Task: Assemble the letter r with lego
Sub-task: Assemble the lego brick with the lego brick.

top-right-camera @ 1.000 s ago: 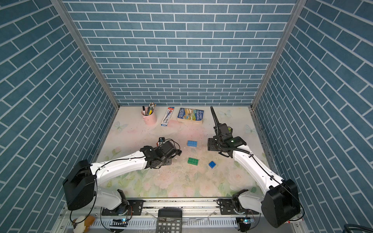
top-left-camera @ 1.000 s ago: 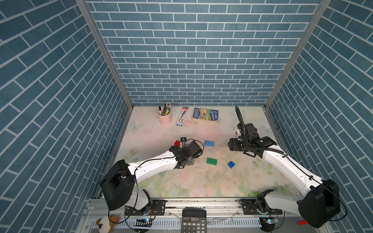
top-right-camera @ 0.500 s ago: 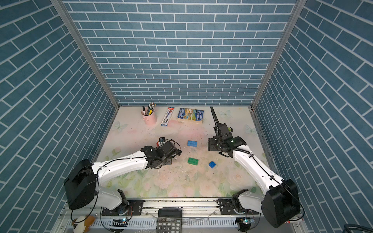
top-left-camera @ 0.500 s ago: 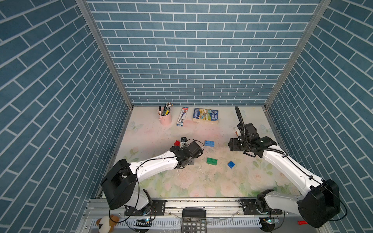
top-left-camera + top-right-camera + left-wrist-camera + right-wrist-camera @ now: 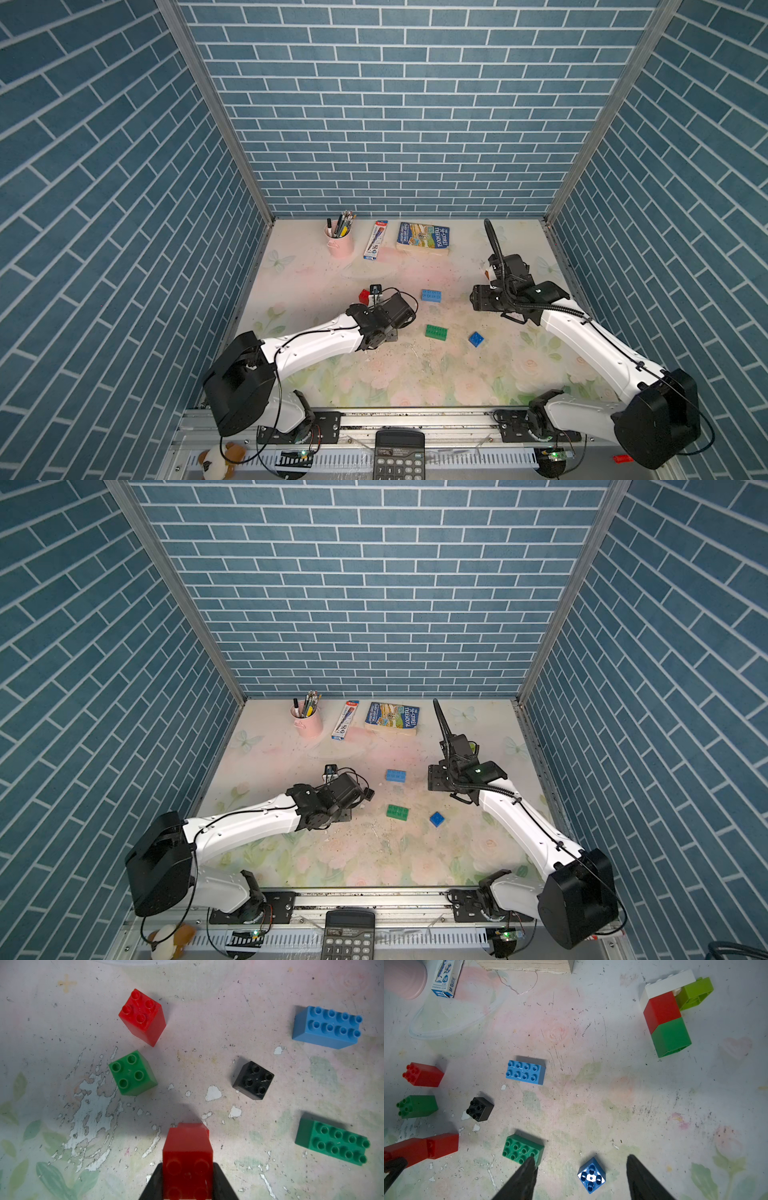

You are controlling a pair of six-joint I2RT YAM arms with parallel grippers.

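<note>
Stays as before — clamps a red lego stack (image 5: 187,1147) in the left gripper (image 5: 188,1180) over the mat (image 5: 415,374), spreads the right gripper (image 5: 581,1158) above a blue square brick (image 5: 591,1177); shows "TREEHOUSE" on the book (image 5: 423,237).

Smooth, glossy plastic shows on the red bricks (image 5: 187,1157) we see pinched between the left gripper's (image 5: 187,1169) matt black fingers (image 5: 153,1185); ahead of them, the matt printed tabletop (image 5: 62,1022) is scuffed, its coating flaking to white.
</note>
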